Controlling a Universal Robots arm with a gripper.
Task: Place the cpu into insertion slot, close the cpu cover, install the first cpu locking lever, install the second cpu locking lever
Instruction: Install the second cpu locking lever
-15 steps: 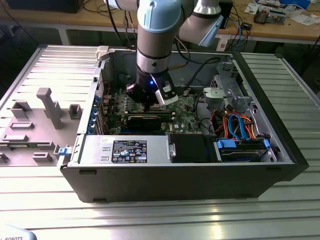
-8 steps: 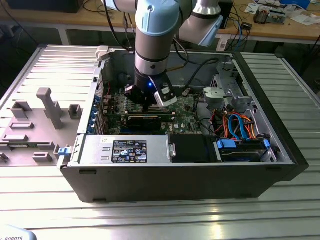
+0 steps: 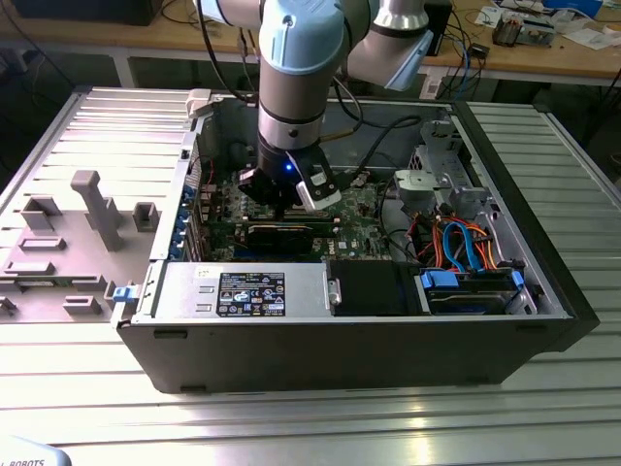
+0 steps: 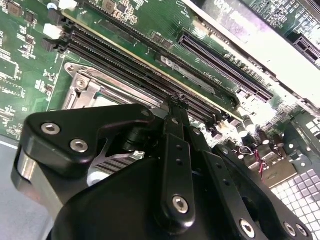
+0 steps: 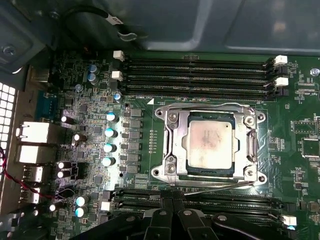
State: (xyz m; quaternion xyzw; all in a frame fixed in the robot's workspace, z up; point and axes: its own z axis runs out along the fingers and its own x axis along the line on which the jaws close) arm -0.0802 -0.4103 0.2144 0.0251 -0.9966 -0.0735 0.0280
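one cpu (image 5: 209,142) seated in one insertion slot (image 5: 170,131), one cpu cover (image 5: 251,146) closed, jaws' state cannot be told

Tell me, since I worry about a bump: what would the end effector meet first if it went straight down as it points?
Probably the long black slots beside the socket; the end effector hangs just over them. Depth is unclear.

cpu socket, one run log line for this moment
cpu: seated in insertion slot | cpu cover: closed | gripper: beside socket, holding nothing
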